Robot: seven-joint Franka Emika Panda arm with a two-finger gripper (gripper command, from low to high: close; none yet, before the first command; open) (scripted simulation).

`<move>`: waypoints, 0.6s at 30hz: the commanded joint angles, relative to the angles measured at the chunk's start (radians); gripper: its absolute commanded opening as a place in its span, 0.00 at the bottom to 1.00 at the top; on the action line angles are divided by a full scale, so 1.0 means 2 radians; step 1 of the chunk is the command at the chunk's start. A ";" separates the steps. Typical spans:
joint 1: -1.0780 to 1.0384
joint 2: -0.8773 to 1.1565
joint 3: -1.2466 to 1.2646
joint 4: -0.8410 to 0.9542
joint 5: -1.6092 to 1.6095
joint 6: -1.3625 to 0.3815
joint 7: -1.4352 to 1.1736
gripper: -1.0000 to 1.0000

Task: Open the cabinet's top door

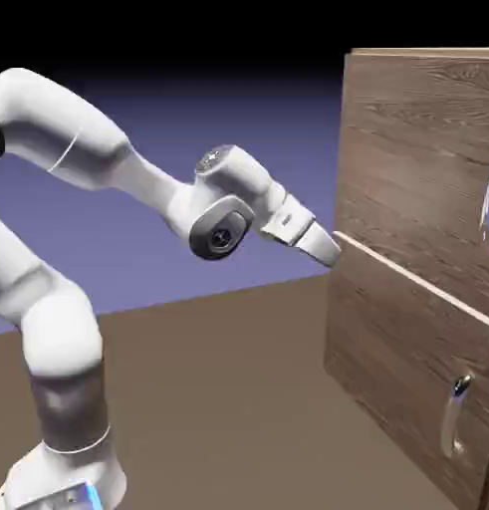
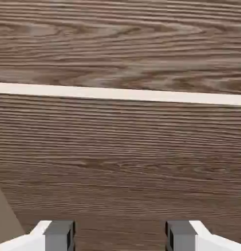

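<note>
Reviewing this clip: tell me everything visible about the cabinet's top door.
The top door is an upright brown panel with dark, wavy, wood-like grain. Its curved silver handle is cut off by the exterior view's right edge. A pale strip runs beneath it, above the lower panel. It looks shut. Nothing grips its handle; the open claw is near the strip, contact unclear.
</note>
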 commanded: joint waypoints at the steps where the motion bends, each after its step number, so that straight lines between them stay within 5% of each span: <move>1: 0.010 -0.005 -0.013 0.007 -0.022 0.002 0.012 0.50; 18: 0.177 -0.095 -0.240 0.134 -0.392 0.034 0.210 0.50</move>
